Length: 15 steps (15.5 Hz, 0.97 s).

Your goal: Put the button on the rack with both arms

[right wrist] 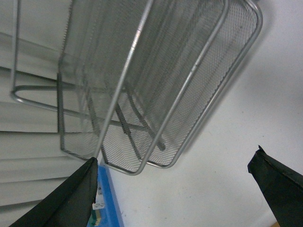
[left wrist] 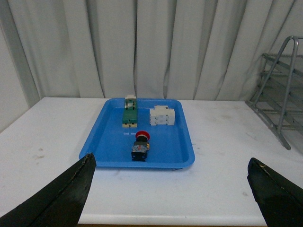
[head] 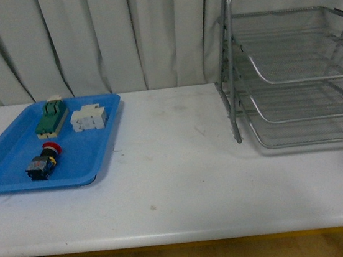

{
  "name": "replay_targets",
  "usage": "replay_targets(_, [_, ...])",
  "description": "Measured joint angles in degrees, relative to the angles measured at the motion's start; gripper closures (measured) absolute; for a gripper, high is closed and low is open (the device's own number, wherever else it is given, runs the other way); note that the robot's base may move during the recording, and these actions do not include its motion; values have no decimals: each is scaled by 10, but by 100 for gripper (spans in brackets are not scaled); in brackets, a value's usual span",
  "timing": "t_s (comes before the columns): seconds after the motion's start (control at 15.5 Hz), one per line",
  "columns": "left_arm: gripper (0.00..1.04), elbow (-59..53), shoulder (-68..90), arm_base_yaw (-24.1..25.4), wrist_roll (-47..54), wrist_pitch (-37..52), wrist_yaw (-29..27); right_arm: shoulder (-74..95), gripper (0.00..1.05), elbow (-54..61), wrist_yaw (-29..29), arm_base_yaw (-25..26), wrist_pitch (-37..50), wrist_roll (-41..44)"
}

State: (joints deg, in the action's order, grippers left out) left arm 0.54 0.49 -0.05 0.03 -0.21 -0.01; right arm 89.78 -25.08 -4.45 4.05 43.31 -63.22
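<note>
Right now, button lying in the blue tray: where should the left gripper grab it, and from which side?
Probably the blocky blue-and-black body, not the rounded red cap. The button lies on its side in the blue tray, cap toward the green block. Bring the left gripper down from above, open jaws closing across the body's flat sides.

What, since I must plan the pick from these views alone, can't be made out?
Front view: rack cut off by the right edge.
Front view: button too small and blurred for any markings.
Right wrist view: blue tray nearly all cut off by the bottom edge.
</note>
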Motion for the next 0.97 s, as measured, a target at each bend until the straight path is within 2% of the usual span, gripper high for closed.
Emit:
replay_targets(0.13, [7, 0, 0, 0, 0, 0, 0, 22, 6, -10, 0, -1, 4, -8])
replay_targets(0.32, [7, 0, 0, 0, 0, 0, 0, 130, 6, -84, 3, -16, 31, -40])
replay_targets(0.78, [7, 0, 0, 0, 0, 0, 0, 314, 8, -271, 32, -49, -3, -66])
replay_targets(0.97, [7, 0, 0, 0, 0, 0, 0, 378, 49, -337, 45, -56, -2, -69])
